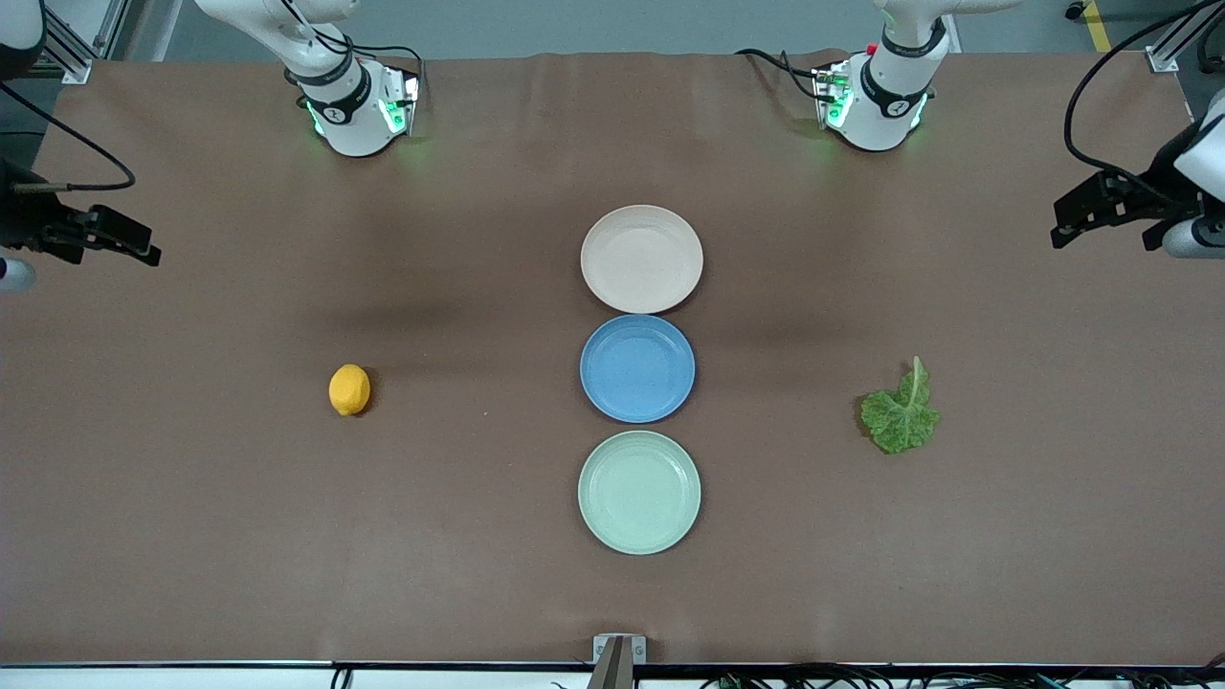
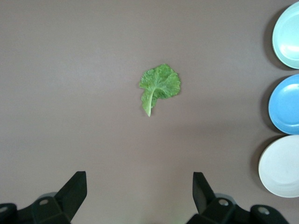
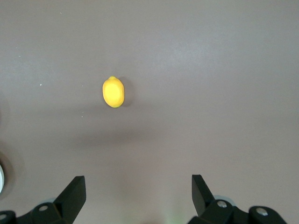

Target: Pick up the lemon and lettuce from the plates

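The lemon (image 1: 349, 389) lies on the bare table toward the right arm's end, on no plate; it also shows in the right wrist view (image 3: 113, 92). The lettuce (image 1: 901, 413) lies on the table toward the left arm's end, also in the left wrist view (image 2: 159, 86). The pink-beige plate (image 1: 641, 258) and the mint green plate (image 1: 639, 492) are empty at mid-table. My right gripper (image 1: 144, 251) (image 3: 138, 182) is open and empty, raised above the table's end. My left gripper (image 1: 1062, 230) (image 2: 139, 179) is open and empty, raised above the table's other end.
An empty blue plate (image 1: 636, 368) sits between the two task plates, the three in a row. The arm bases (image 1: 359, 105) (image 1: 876, 100) stand at the table's edge farthest from the front camera. A brown cloth (image 1: 191, 498) covers the table.
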Controlling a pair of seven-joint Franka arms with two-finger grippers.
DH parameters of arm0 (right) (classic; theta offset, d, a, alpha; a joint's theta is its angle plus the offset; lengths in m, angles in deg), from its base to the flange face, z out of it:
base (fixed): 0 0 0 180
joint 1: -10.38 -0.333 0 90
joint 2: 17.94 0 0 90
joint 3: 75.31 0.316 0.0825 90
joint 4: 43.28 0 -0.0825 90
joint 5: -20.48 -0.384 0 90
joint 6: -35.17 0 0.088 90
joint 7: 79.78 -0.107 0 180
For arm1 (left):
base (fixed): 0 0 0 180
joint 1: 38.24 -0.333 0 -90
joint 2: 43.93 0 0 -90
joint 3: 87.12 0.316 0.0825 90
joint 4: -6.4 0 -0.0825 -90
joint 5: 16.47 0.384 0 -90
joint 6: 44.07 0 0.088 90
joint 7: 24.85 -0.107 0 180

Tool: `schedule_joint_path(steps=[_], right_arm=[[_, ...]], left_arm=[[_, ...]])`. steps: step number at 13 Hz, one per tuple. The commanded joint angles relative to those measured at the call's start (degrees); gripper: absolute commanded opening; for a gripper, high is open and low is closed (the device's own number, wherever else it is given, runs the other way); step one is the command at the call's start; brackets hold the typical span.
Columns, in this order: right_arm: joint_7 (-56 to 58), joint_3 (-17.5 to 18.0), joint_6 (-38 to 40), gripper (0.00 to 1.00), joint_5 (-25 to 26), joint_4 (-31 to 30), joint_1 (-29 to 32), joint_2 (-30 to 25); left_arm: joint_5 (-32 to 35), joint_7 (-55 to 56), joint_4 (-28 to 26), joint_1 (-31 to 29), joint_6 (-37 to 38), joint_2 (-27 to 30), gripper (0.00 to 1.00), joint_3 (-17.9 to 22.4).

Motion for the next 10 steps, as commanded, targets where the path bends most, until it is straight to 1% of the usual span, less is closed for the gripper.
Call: schedule_joint_path(steps=[1,2,4,6,10], right_arm=[[0.5,0.2,-0.6,1.0,0.6,-2.7,-0.1,-3.3],[0.5,0.3,-1.0,1.0,0.7,-2.5,-0.2,-3.0],[0.6,0.4,-0.9,1.0,1.4,0.4,-0.3,-1.7],[0.6,0.4,-1.3,1.0,1.5,0.5,-0.3,-1.4],[0.6,1.2,-1.7,1.0,2.7,0.6,-0.6,-1.3]], left_arm=[[-1.2,0.6,-5.6,2.3,-1.5,4.4,1.0,1.6],[-1.8,0.7,-6.5,2.4,-1.5,5.1,1.0,1.9],[-1.7,0.7,-7.6,2.7,-1.8,6.1,1.0,2.0],[-1.5,0.8,-8.2,2.7,-1.5,7.2,1.0,1.8],[-0.9,0.7,-8.0,2.2,-1.4,7.0,1.0,1.5]])
